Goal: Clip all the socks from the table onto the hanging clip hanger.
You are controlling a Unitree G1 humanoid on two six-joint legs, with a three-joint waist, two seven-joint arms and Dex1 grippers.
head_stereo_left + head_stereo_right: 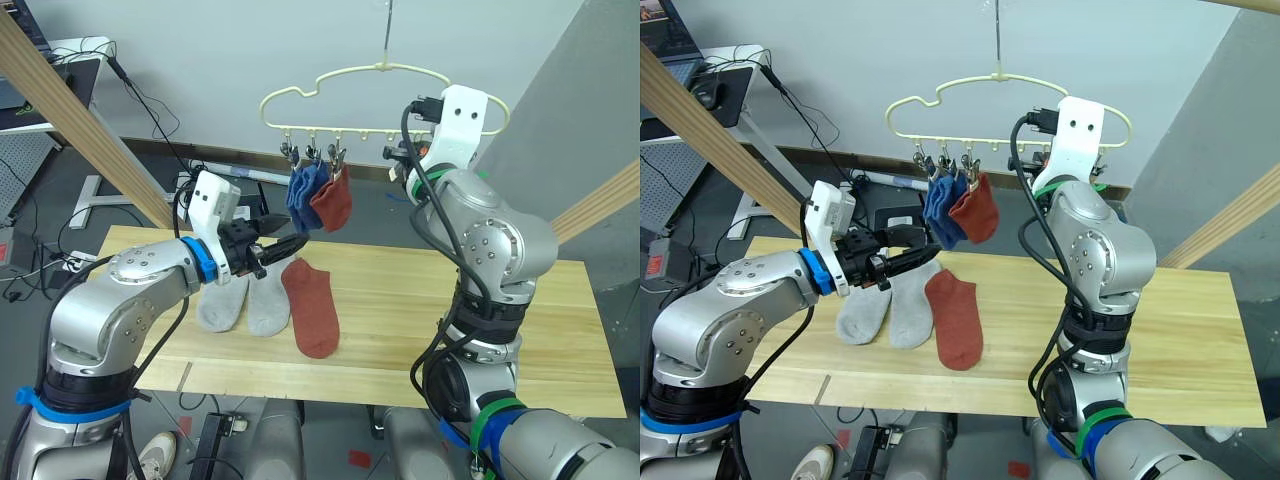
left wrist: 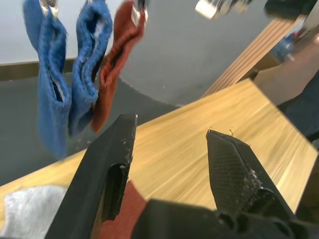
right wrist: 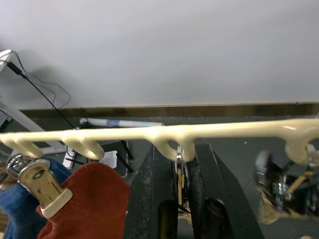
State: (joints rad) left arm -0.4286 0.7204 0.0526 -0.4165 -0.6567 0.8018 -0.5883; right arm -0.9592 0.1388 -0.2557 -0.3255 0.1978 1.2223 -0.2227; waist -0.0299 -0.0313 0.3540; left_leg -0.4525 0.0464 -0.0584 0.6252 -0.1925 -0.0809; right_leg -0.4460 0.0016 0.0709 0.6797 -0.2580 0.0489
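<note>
The pale-yellow clip hanger (image 1: 352, 72) hangs above the table's far edge. Two blue socks (image 1: 301, 195) and one rust-red sock (image 1: 333, 203) are clipped to its left clips. On the wooden table (image 1: 520, 330) lie two light grey socks (image 1: 245, 303) side by side, with a second red sock (image 1: 312, 306) just right of them. My left gripper (image 1: 293, 244) hovers open and empty over the grey socks, below the hanging ones. My right gripper (image 3: 180, 149) is raised to the hanger's bar, its fingers (image 3: 149, 189) closed on either side of a metal clip (image 3: 180, 167).
Slanted wooden poles cross at the left (image 1: 90, 140) and the right (image 1: 600, 205). A desk with cables (image 1: 70, 60) stands on the floor at the far left. More clips (image 3: 271, 172) hang on the hanger's right half. The table's right half is bare wood.
</note>
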